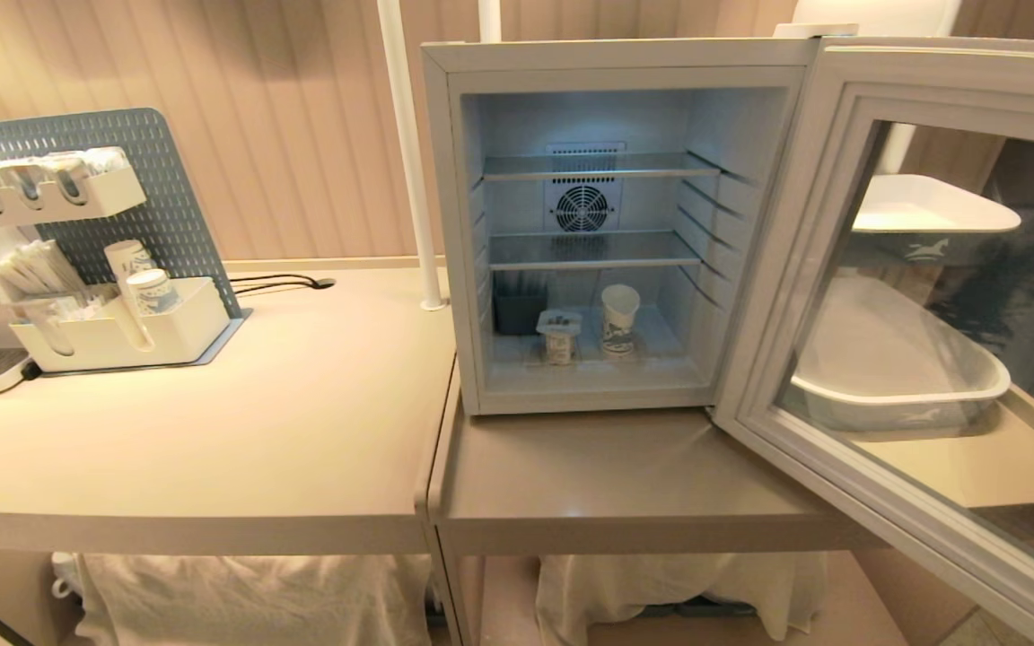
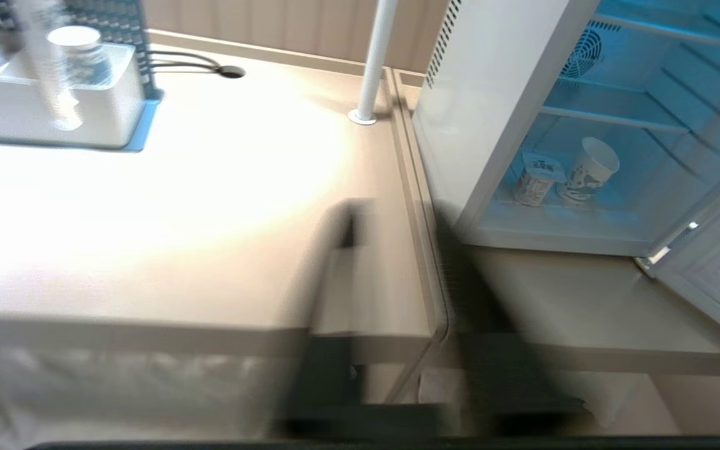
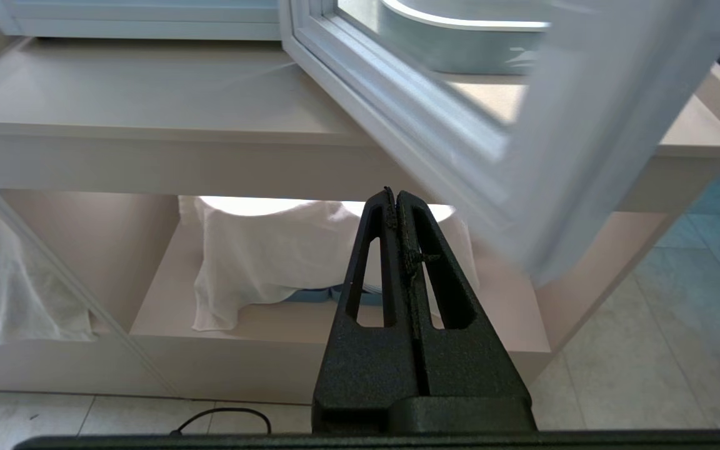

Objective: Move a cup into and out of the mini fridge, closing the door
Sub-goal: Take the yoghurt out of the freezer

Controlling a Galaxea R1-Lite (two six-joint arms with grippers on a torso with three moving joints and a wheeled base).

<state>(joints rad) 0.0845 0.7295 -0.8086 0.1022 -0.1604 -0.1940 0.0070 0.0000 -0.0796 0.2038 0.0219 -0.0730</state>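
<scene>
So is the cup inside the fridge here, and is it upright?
Inside and upright: the cup stands on the mini fridge floor beside a foil-lidded pot.

1. White boxy mini fridge (image 1: 616,224): its pale grey-framed glass door (image 1: 921,314) stands swung wide to the right, and the front opening is unobstructed.
2. Bottom compartment: small white paper cup (image 1: 619,321), foil-lidded plastic pot (image 1: 559,336) and dark container (image 1: 520,307) occupy the floor; two shelves limit headroom.
3. Beige tabletop (image 1: 616,475) before the fridge is bare.
</scene>
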